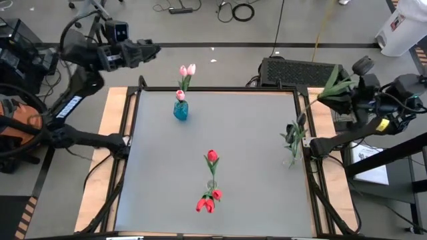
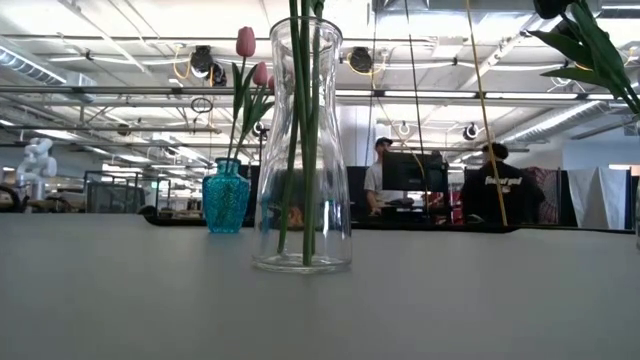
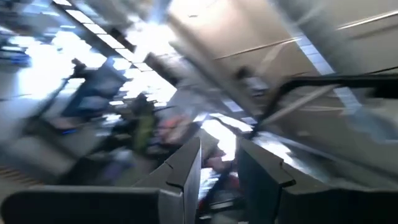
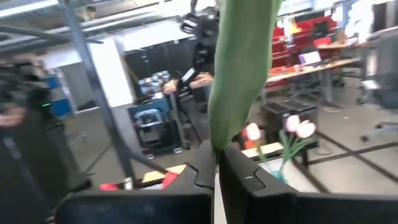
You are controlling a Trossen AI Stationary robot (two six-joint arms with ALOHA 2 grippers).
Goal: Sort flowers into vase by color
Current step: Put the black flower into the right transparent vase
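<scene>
Pink tulips (image 1: pixel 187 70) stand in a small blue glass vase (image 1: pixel 181 111) at eleven o'clock on the table; red tulips (image 1: pixel 209 198) fill a clear glass vase (image 2: pixel 302 150) at six. At three o'clock, off the table edge, the right gripper (image 1: pixel 339 93) is clamped on a green tulip stem (image 4: pixel 239 74). The left gripper (image 1: pixel 150 49), at ten o'clock, looks part-open and empty, though its view is blurred.

Table top (image 1: pixel 167 173) looks like matt grey sheet with a pale wood edge (image 1: pixel 110 133). Middle vase (image 2: pixel 302 140) is clear glossy glass, the small vase (image 2: pixel 226 198) textured teal glass.
</scene>
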